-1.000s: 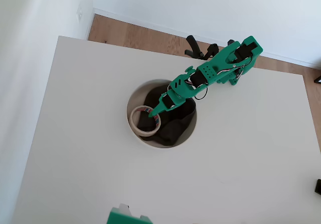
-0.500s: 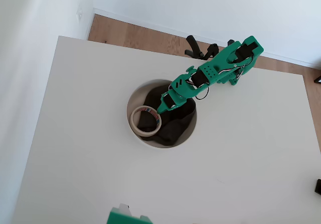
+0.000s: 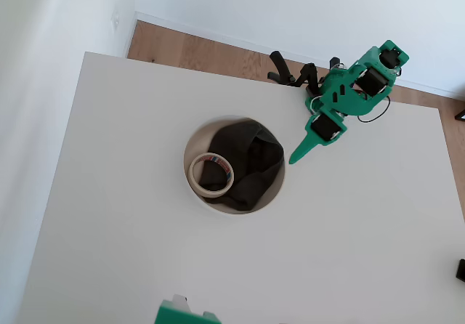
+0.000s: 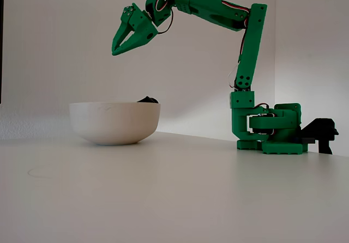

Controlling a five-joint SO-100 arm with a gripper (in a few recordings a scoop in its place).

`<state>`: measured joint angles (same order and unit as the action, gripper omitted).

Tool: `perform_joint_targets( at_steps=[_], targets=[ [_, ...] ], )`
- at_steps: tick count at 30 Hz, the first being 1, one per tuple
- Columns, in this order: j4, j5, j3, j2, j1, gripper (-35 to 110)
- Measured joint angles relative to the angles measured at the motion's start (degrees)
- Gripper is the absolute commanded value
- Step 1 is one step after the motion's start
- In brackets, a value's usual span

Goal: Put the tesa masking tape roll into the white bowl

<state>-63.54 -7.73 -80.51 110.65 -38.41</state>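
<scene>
The tesa masking tape roll (image 3: 211, 175) lies flat in the left part of the white bowl (image 3: 195, 141), against the dark cloth (image 3: 251, 160). Right of it, my end effector (image 4: 117, 50) hangs high above the desk (image 3: 349, 244), shut and empty. Best I retreat rightward, staying high.

Gripper (image 3: 294, 158) withdrawn from the bowl (image 3: 195, 147): a second ago its tip sat at the tape (image 3: 211, 175) inside, now it is up and off to the right in the overhead view, clear of the rim. In the fixed view it hangs high above the bowl (image 4: 114, 123), jaws shut, nothing held
</scene>
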Motion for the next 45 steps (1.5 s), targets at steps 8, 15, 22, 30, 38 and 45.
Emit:
perform_joint_targets(
  at_steps=[8, 15, 22, 30, 38, 45],
  targets=[
    [-18.0, 1.9, -4.6, 23.7, 21.5, -8],
    [-20.2, 3.3, -27.2, 50.9, 34.4, -8],
    [-19.5, 6.2, -49.4, 69.1, 35.0, -8],
    [-19.5, 7.5, -66.7, 82.7, 34.6, -8],
    [-19.3, 6.9, -74.4, 83.1, 34.6, -8],
    [-17.8, 7.6, -80.7, 83.1, 35.4, -8]
  ],
)
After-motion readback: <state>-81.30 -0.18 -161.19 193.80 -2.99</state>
